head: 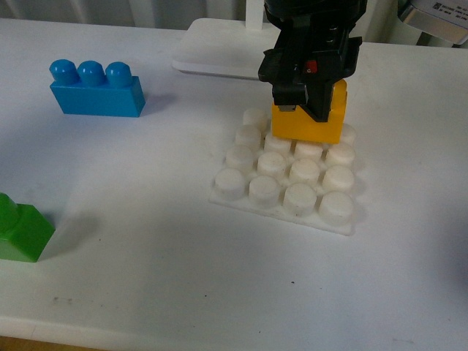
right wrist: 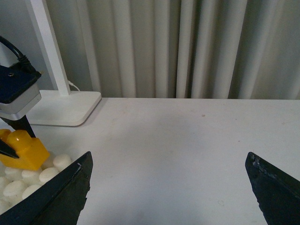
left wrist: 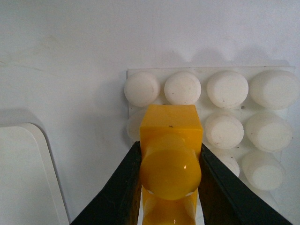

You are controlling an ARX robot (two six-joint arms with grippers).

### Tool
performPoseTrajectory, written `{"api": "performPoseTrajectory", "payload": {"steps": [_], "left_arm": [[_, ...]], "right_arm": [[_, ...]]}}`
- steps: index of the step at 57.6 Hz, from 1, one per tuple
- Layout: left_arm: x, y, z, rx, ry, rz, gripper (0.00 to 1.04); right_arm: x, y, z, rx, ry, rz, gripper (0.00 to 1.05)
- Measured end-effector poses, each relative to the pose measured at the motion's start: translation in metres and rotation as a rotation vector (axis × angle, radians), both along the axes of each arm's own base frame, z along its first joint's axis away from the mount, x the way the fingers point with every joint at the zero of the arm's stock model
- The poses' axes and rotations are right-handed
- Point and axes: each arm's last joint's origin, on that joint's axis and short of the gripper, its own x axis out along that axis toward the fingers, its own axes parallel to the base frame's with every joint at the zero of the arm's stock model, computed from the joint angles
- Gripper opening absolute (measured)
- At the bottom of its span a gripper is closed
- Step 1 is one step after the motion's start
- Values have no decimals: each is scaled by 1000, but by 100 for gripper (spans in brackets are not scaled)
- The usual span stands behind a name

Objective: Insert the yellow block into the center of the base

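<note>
My left gripper (head: 308, 99) is shut on the yellow block (head: 316, 121), its black fingers (left wrist: 123, 187) clamping the block's two sides. The block (left wrist: 171, 136) stands upright over the back rows of the white studded base (head: 264, 189), near its middle. I cannot tell whether it is seated on the studs or just above them. In the left wrist view, several base studs (left wrist: 227, 89) show beyond the block. My right gripper (right wrist: 168, 187) is open and holds nothing, off to the side above bare table, with the block (right wrist: 26, 150) and base (right wrist: 18, 185) at the edge of its view.
A blue three-stud brick (head: 95, 88) lies at the back left. A green brick (head: 22, 230) sits at the left edge. The flat white lamp foot (head: 219, 51) lies just behind the base, its post (right wrist: 47, 47) rising before grey curtains.
</note>
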Motion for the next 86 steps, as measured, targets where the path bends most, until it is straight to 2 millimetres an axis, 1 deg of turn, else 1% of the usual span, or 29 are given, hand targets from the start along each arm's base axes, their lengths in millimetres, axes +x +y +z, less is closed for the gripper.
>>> {"api": "performPoseTrajectory", "payload": {"steps": [11,42,57,75,86], "left_arm": [[2,-1,-6,19,17,2,29],[3,2,-9,39,27,11,29],[-1,3,-28,64,29,11,29],[-5,1,-36,54,2,4,29],[-4,2,-40,24,21,8,29]], "right_arm": [[0,0,0,0,0,0,96],[0,0,0,0,0,0,96],[0,0,0,0,0,0,96],[0,0,0,0,0,0,96],[0,0,0,0,0,0,96]]}}
